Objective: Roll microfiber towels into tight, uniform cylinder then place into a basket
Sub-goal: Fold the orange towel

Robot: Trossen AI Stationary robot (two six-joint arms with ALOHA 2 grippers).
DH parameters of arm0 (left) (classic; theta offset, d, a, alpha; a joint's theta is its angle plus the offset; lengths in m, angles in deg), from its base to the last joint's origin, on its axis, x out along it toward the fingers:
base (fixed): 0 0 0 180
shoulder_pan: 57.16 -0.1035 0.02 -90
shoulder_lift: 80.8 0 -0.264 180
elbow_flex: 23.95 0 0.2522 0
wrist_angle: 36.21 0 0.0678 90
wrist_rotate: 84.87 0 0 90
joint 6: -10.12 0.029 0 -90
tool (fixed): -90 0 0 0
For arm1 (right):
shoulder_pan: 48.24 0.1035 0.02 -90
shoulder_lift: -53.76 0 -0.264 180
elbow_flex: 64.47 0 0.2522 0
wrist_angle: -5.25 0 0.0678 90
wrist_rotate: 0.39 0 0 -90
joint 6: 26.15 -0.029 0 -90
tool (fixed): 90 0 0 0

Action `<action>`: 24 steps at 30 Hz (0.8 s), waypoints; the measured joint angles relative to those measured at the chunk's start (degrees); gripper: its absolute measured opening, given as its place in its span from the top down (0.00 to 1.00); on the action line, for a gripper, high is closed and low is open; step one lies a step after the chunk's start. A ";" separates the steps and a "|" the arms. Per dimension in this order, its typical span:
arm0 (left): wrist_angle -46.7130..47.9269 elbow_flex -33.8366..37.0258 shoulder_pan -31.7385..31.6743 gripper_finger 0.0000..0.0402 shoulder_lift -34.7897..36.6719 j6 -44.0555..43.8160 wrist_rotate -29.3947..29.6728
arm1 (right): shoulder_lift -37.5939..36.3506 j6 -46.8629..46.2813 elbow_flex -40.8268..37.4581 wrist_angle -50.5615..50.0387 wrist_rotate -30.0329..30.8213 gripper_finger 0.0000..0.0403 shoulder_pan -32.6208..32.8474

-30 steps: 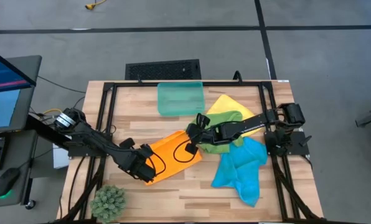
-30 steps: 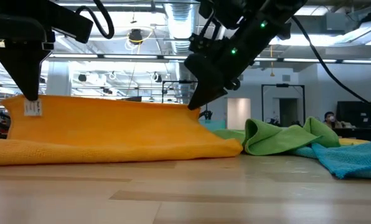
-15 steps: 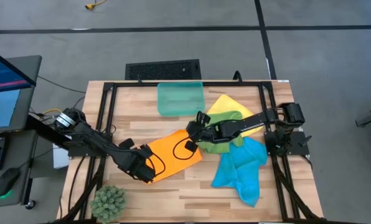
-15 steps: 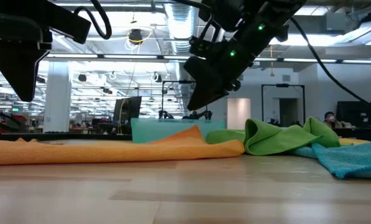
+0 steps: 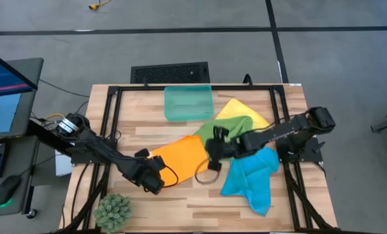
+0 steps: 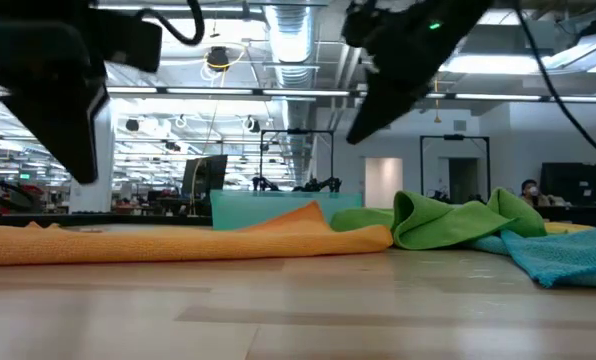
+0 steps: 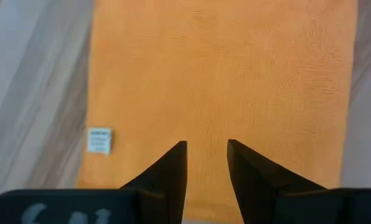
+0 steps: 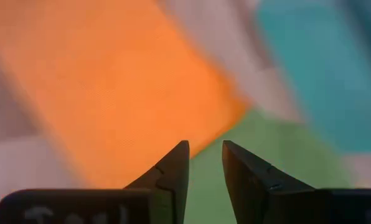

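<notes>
High view: butcher-block table (image 5: 180, 201) in a black frame, carrying four microfiber towels and one basket. Orange towel (image 5: 180, 155) lies flat near table centre, its surface bare of either gripper. A small white sewn label (image 7: 99, 140) sits at one edge of it; its print is too small to read. Green towel (image 5: 229, 129) lies crumpled at 2 o'clock from the orange one, touching it, and rests upon the yellow towel (image 5: 236, 108). Bright blue towel (image 5: 250, 175) lies bunched at 4 o'clock from the orange one. Teal translucent basket (image 5: 188, 103) stands at 12 o'clock, near the far table edge, holding nothing visible. Left gripper (image 5: 152, 182) hovers above the orange towel's near-left corner, fingers (image 7: 173, 168) slightly parted and holding nothing. Right gripper (image 5: 214, 148) hovers over the seam between the orange and green towels, fingers (image 8: 173, 168) likewise slightly parted and empty. Spiky green plant ball (image 5: 113, 210) sits at 7 o'clock, at the table's near-left corner.
</notes>
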 joint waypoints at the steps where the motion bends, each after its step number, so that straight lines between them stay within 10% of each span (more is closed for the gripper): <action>1: -2.04 1.10 -0.13 0.74 0.00 0.42 0.04 | 0.33 -0.98 -0.57 0.43 -0.07 0.71 1.40; 24: -26.22 11.27 1.40 0.74 -0.02 -22.31 -21.61 | 4.13 -5.88 -1.56 0.87 0.54 0.71 5.89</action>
